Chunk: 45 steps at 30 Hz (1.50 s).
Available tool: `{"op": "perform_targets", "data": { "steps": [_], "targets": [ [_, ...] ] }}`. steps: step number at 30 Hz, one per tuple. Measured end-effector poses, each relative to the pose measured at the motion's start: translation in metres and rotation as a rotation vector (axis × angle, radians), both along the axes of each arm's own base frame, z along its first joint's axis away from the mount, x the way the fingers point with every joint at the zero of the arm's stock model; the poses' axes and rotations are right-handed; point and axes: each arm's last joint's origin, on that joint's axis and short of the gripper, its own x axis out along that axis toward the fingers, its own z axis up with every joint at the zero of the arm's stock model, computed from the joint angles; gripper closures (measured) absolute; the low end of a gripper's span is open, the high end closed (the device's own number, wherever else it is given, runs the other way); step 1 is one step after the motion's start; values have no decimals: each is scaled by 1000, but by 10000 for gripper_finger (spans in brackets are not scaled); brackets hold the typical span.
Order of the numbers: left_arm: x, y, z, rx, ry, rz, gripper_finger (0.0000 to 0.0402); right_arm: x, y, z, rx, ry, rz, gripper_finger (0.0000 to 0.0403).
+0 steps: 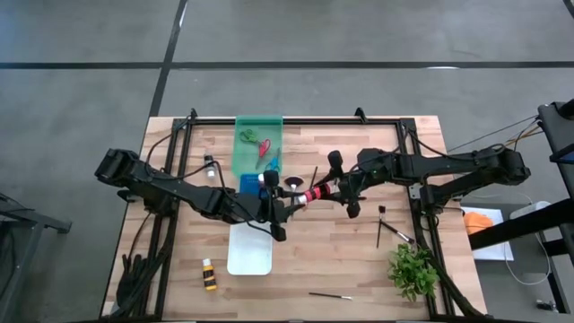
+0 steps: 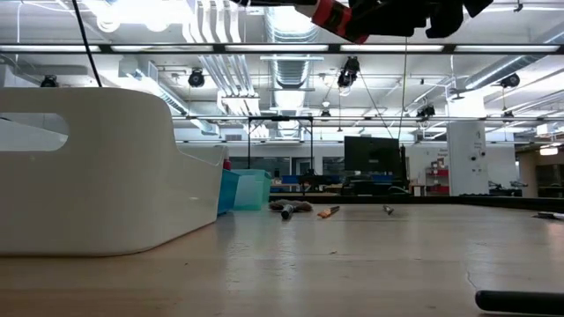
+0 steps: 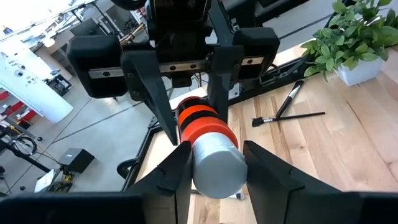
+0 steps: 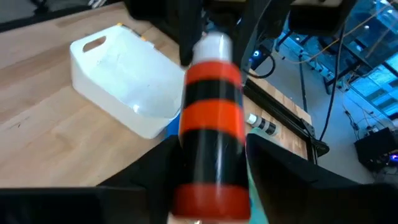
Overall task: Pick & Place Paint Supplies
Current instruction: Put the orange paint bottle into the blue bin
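A paint bottle (image 1: 309, 194) with red and black bands and a white cap hangs roughly level high above the middle of the table, between my two grippers. My left gripper (image 3: 214, 171) comes from the table's left and is shut on its cap end. My right gripper (image 4: 208, 165) comes from the table's right and flanks its base end. In the low view the bottle (image 2: 330, 18) shows at the very top, far above the tabletop. My left gripper pinches the white cap (image 3: 211, 168) between its two fingers, coming level from the table's left, in line with the bottle. The bottle is lifted clear and lies about level. My right gripper has the bottle's base end (image 4: 194, 171) between its two fingers, coming from the table's right and slanting slightly down. Both fingers stand right against its sides.
A white tray (image 1: 249, 249) lies below the grippers, a blue tray (image 1: 249, 182) and a green tray (image 1: 258, 135) with scissors (image 1: 265, 148) behind it. A yellow-banded bottle (image 1: 209, 274), brushes (image 1: 330, 295) (image 1: 381, 224) and a plant (image 1: 413, 269) lie around.
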Motion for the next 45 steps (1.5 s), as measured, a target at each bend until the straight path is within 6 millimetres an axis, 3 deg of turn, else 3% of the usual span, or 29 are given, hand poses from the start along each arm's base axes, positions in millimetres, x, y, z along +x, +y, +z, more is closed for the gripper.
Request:
{"op": "perform_targets", "data": {
  "steps": [6,12,19,24,29,34,45],
  "targets": [
    [-8,4,6,20,107,53,280,0,-1,7,29,-31,-24,145],
    [-30,11,31,-30,269,153,280,-9,-1,10,36,-3,-54,92],
    [-64,23,70,-157,560,271,280,-22,-1,10,96,60,-81,78],
    [-75,45,91,-345,686,282,280,-27,-1,7,100,87,-84,78],
    [-78,77,84,-494,834,340,280,-28,-1,3,101,101,-85,78],
    [-69,103,66,-580,976,344,280,-29,-1,-5,105,124,-85,78],
    [-44,141,26,-590,1162,323,280,-31,0,-19,150,172,-102,78]
  ]
}}
